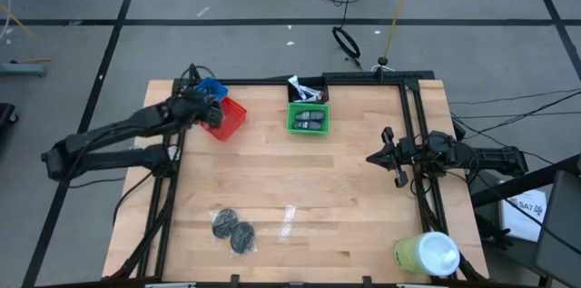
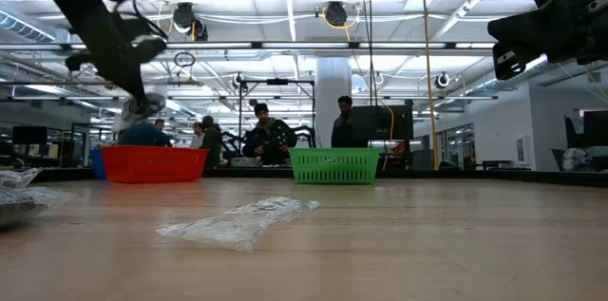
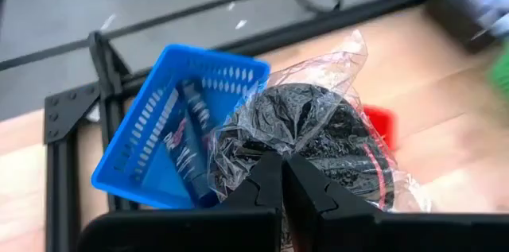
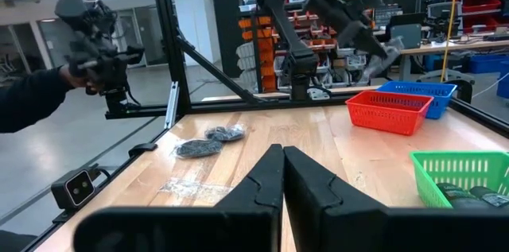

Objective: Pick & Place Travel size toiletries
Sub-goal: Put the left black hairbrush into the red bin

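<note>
A: Lying at the table's near edge, two wrapped dark grey discs (image 1: 233, 231); where's the third?

B: Clamped in the left gripper (image 3: 282, 168) above the red basket (image 1: 227, 121). Right gripper (image 1: 388, 157) waits pinched empty, right side

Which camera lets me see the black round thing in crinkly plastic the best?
The left wrist view: the wrapped dark disc fills it, pinched by the left gripper above the red basket. The high view hides it under the arm; the low and right wrist views show only a small far-off glint.
</note>
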Motion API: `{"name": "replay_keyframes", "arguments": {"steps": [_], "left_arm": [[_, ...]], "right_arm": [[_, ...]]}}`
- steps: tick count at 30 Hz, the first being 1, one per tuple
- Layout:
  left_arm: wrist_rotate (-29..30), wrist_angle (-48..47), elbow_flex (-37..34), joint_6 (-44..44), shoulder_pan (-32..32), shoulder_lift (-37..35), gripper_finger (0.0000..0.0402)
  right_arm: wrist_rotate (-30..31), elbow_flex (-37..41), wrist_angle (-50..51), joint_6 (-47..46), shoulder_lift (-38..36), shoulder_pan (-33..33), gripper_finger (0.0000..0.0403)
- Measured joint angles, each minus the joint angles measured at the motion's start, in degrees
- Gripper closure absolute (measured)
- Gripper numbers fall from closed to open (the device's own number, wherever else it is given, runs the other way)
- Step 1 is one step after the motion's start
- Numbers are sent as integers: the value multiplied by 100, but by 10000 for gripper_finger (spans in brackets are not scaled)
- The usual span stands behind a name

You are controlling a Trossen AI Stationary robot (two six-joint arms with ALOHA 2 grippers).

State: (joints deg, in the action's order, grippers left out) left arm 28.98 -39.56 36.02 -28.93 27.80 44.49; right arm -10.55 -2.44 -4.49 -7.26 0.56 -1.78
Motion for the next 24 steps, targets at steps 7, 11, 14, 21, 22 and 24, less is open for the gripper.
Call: {"name": "replay_keyframes", "arguments": {"steps": [7,11,14,21,22,24], "left_arm": [[-47,80,32,31,283,1231,401],[-155,335,32,141,308,1716,402],[-346,591,32,245,305,1908,402],[-654,909,34,603,304,2075,401],[-667,909,34,615,303,2075,399],[-665,921,34,624,305,2075,392]], "right_arm": [[0,-1,-1,1,0,1,403],[0,0,0,2,0,0,403],[0,0,0,0,0,2,403],[0,0,0,2,0,0,403],[0,0,0,2,0,2,403],[0,-2,0,0,0,2,403]]}}
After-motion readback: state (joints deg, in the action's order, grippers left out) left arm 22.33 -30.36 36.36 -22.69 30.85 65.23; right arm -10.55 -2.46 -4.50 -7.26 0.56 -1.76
